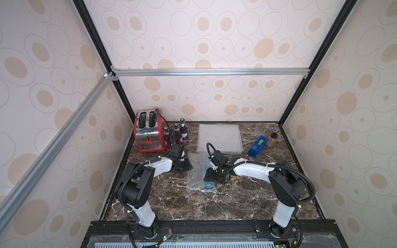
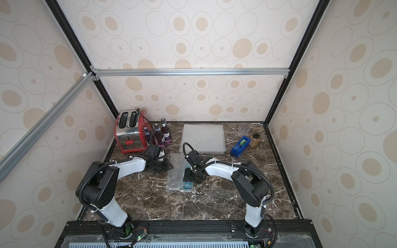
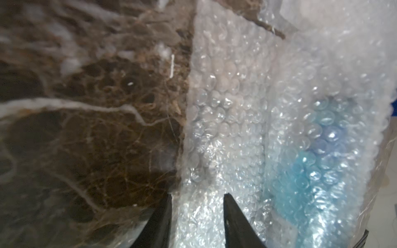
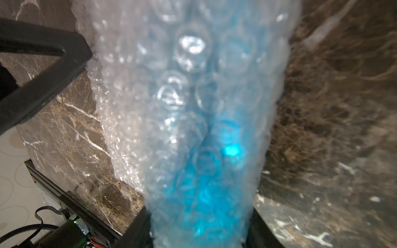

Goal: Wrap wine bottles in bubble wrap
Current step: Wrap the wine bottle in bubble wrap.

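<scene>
Right wrist view: your right gripper point(image 4: 199, 232) clamps the blue bottle point(image 4: 210, 189) through the bubble wrap point(image 4: 171, 64), with the bottle lying between its jaws. Your left gripper point(image 3: 197, 214) stands narrowly parted, the wrap's loose edge between its tips, apparently unpinched. Roll now and that edge may slip free, letting the wrap spring open.

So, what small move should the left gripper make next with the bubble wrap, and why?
Probably close the left gripper on the free edge of the clear bubble wrap sheet. Its jaws stand apart with that edge between them, while the right gripper clamps the partly wrapped bright blue glass bottle. A pinch would let it pull the flap over.
</scene>
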`<state>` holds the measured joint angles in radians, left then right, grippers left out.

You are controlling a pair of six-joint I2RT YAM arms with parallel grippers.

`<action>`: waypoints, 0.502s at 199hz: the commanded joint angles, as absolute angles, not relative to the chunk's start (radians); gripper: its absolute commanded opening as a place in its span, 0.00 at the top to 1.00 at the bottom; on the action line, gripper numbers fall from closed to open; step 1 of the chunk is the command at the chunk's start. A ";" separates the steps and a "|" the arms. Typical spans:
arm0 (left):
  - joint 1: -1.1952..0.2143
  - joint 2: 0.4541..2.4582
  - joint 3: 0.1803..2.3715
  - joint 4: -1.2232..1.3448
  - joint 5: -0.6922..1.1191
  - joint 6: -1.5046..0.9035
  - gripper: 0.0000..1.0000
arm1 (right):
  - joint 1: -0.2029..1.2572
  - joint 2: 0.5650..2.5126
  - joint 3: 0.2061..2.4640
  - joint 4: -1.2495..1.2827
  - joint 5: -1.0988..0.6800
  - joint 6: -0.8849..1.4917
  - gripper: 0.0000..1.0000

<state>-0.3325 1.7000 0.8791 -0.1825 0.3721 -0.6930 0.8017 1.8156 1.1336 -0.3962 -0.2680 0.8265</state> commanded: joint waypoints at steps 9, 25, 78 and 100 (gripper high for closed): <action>-0.330 1.711 0.873 -0.205 0.365 -0.700 0.84 | 0.804 1.859 1.117 -0.475 -0.241 0.823 0.59; -0.330 1.691 0.874 -0.202 0.368 -0.697 0.93 | 0.805 1.863 1.117 -0.469 -0.243 0.819 0.59; -0.331 1.628 0.871 -0.178 0.411 -0.707 1.00 | 0.803 1.887 1.129 -0.455 -0.260 0.816 0.61; -0.332 1.608 0.878 -0.162 0.437 -0.710 1.00 | 0.802 1.893 1.134 -0.462 -0.256 0.814 0.61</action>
